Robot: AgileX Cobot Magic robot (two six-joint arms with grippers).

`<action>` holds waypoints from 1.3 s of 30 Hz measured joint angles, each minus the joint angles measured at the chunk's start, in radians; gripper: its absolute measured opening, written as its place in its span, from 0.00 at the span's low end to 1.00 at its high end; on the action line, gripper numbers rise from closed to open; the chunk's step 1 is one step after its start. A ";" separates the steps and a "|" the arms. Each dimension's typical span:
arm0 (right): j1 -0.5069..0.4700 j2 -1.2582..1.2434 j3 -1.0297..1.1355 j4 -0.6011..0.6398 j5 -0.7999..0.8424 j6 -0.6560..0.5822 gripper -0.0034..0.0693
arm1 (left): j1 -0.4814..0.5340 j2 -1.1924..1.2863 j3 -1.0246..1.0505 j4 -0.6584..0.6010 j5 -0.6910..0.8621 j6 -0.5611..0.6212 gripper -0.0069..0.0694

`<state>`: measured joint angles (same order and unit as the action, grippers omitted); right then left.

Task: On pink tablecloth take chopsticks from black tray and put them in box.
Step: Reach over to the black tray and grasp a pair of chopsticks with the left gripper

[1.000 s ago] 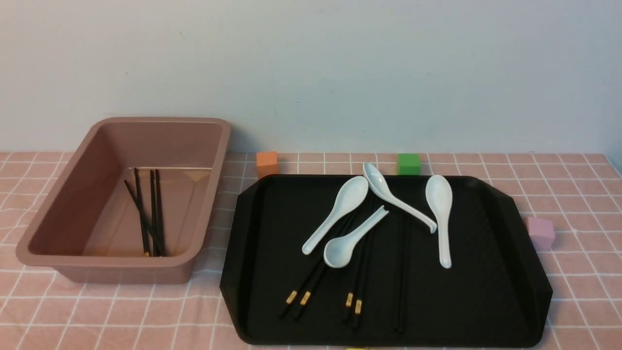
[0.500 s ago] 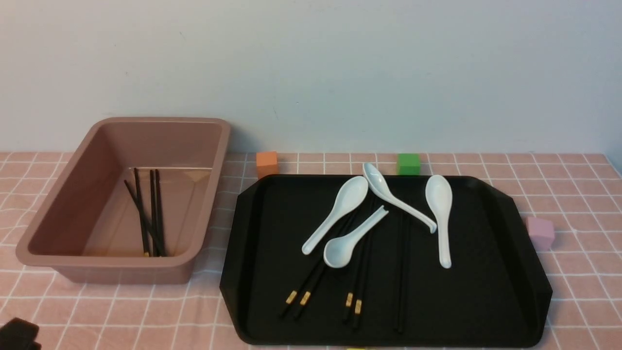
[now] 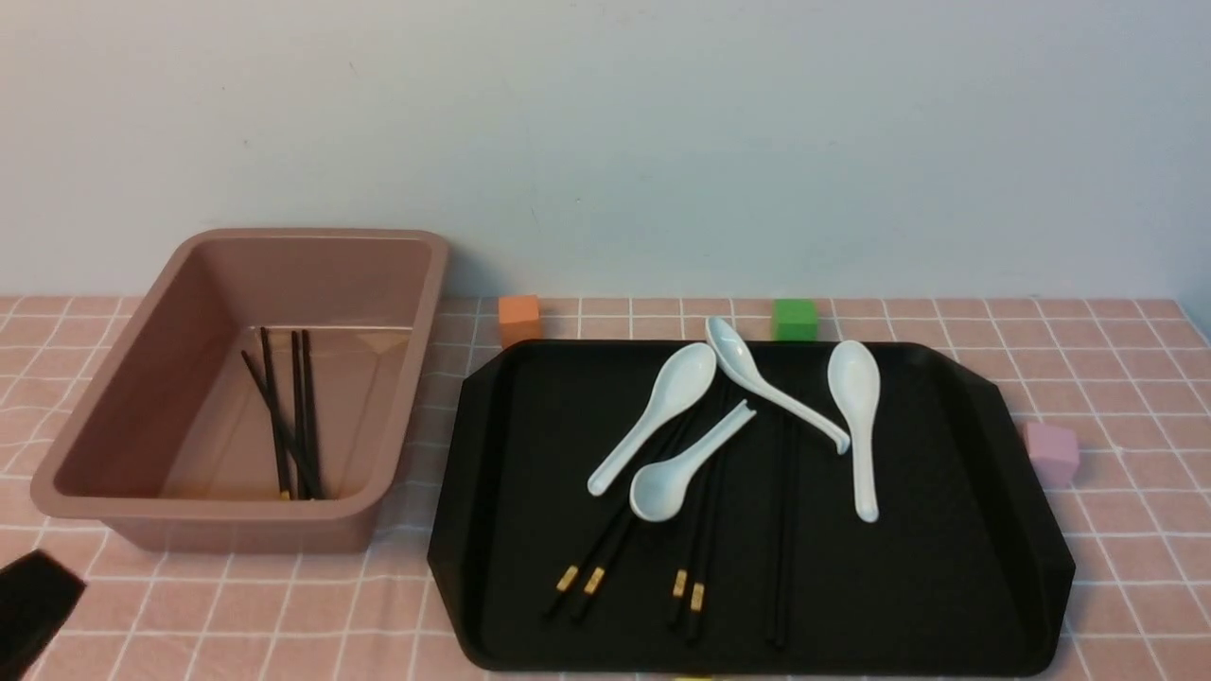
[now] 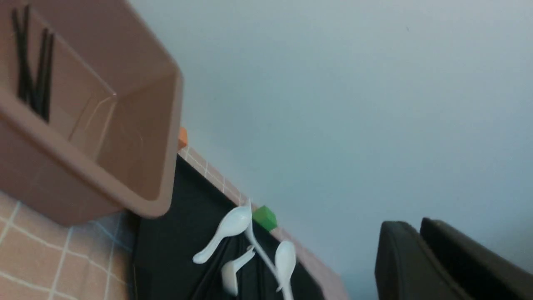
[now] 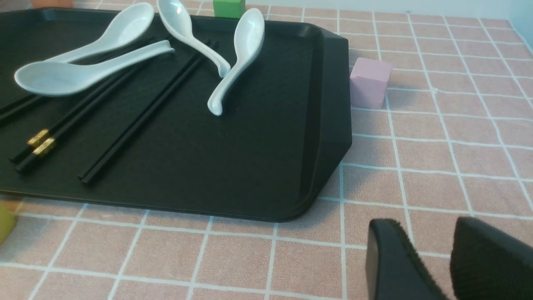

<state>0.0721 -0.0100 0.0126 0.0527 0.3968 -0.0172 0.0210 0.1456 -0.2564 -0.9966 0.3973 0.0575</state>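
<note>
Chopsticks (image 3: 782, 530) observed in black tray (image 3: 908, 586), lower centre, and in box (image 3: 232, 508), left of frame.
Left hand (image 4: 418, 233): closed, nothing gripped; right hand (image 5: 424, 233): fingers apart, nothing held.

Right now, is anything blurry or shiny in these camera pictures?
Left wrist view: the box and chopsticks look soft, their edges smeared. Front view: fairly sharp, with pale highlights on the spoons and a faint shadow on the wall beside the box. Right wrist view: tray crisp, claw softer.
</note>
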 joint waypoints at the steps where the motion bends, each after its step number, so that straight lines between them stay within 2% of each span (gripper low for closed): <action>1: 0.000 0.000 0.000 0.000 0.000 0.000 0.38 | -0.004 0.114 -0.091 0.066 0.097 0.037 0.09; 5: 0.000 0.000 0.000 0.000 0.000 0.000 0.38 | -0.040 0.413 -0.306 0.251 0.348 0.059 0.07; 6: 0.000 0.000 0.000 0.000 0.000 0.000 0.38 | -0.040 0.429 -0.317 0.262 0.361 0.059 0.07; 7: 0.000 0.000 0.000 0.000 0.000 0.000 0.38 | -0.071 0.573 -0.400 0.339 0.458 0.059 0.07; 8: 0.000 0.000 0.000 0.000 0.000 0.000 0.38 | -0.076 0.588 -0.419 0.358 0.465 0.059 0.07; 9: 0.000 0.000 0.000 0.000 0.000 0.000 0.38 | -0.125 0.720 -0.492 0.423 0.503 0.041 0.07; 10: 0.000 0.000 0.000 0.000 0.000 0.000 0.38 | -0.131 0.720 -0.501 0.431 0.503 0.039 0.07; 15: 0.000 0.000 0.000 0.000 0.000 0.000 0.38 | -0.334 1.055 -0.698 0.617 0.500 -0.018 0.07; 19: 0.000 0.000 0.000 0.000 0.000 0.000 0.38 | -0.491 1.276 -0.826 0.708 0.500 -0.048 0.07; 27: 0.000 0.000 0.000 0.000 0.000 0.000 0.38 | -0.679 1.569 -0.990 0.801 0.504 -0.076 0.07; 33: 0.000 0.000 0.000 0.000 0.000 0.000 0.38 | -0.710 1.694 -1.139 0.927 0.525 -0.144 0.10; 36: 0.000 0.000 0.000 0.000 0.000 0.000 0.38 | -0.710 1.722 -1.204 0.981 0.525 -0.154 0.18; 39: 0.000 0.000 0.000 0.000 0.000 0.000 0.38 | -0.709 1.760 -1.235 0.997 0.525 -0.156 0.31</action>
<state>0.0721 -0.0100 0.0126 0.0527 0.3964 -0.0172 -0.6883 1.9057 -1.4918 0.0000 0.9227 -0.0986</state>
